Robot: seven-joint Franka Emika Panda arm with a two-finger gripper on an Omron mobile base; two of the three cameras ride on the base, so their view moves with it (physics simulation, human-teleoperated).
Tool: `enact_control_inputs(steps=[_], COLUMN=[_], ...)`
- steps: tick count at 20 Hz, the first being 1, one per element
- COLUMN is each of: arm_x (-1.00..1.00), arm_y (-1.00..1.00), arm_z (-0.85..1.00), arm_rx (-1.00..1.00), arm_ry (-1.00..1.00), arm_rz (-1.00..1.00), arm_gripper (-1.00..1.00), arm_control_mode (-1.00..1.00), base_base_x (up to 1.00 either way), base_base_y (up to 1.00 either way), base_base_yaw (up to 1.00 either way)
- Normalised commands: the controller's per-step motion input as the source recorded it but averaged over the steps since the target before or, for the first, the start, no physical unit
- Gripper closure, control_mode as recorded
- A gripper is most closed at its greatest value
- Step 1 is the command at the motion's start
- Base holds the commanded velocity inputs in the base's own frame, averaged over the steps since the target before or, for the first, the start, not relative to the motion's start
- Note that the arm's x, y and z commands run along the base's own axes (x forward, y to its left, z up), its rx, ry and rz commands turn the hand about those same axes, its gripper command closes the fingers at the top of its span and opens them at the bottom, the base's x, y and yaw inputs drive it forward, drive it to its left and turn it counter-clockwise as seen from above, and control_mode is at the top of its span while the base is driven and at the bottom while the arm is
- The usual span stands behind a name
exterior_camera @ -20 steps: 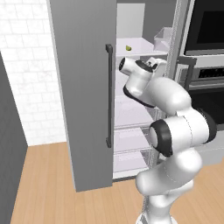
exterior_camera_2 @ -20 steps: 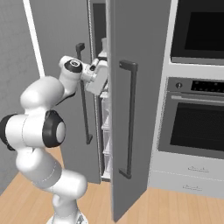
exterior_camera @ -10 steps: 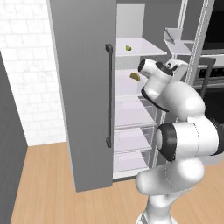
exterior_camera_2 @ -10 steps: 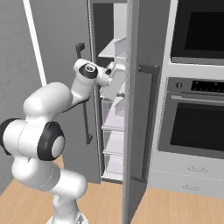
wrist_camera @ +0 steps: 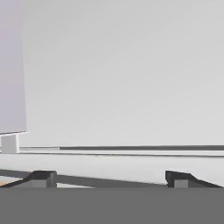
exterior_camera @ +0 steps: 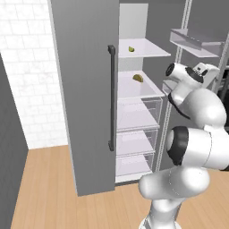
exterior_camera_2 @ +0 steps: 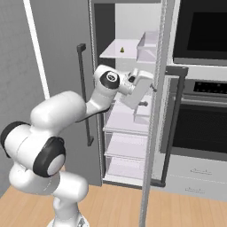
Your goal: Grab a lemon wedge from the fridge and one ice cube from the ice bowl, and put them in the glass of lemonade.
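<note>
- With the fridge open, I judge I'm still swinging the right door wider, with the lemon wedge on the top shelf, up and beyond my jaws.
- My gripper sits at mid-shelf height, jaws apart.
- Next: lift and push inward.
- A darker golden wedge is nearer; the ice bowl and glass are unseen.

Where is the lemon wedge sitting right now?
In the left base view, the lemon wedge lies on the fridge's top shelf, above the shelf holding the darker golden wedge.
</note>
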Motion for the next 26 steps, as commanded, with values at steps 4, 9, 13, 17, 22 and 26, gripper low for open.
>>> enact_control_inputs(steps=[4,9,13,17,22,26], arm_x=[-0.07,0.0,-0.58,-0.7,-0.15,0.0], arm_y=[-0.38,-0.05,0.0,0.16,0.52,0.89], arm_z=[0.0,0.0,0.02,0.26,0.05,0.16], arm_rx=[0.0,0.0,0.02,0.11,0.36,0.21], arm_ry=[0.0,0.0,-0.13,-0.31,-0.48,-0.24], arm_rz=[0.0,0.0,0.02,0.04,0.06,0.05], arm_gripper=[-1.0,-1.0,-1.0,-1.0,-1.0,-1.0], arm_control_mode=[-1.0,-1.0,-1.0,-1.0,-1.0,-1.0], base_base_x=[0.0,0.0,0.0,0.0,0.0,0.0], base_base_y=[0.0,0.0,0.0,0.0,0.0,0.0], base_base_yaw=[0.0,0.0,0.0,0.0,0.0,0.0])
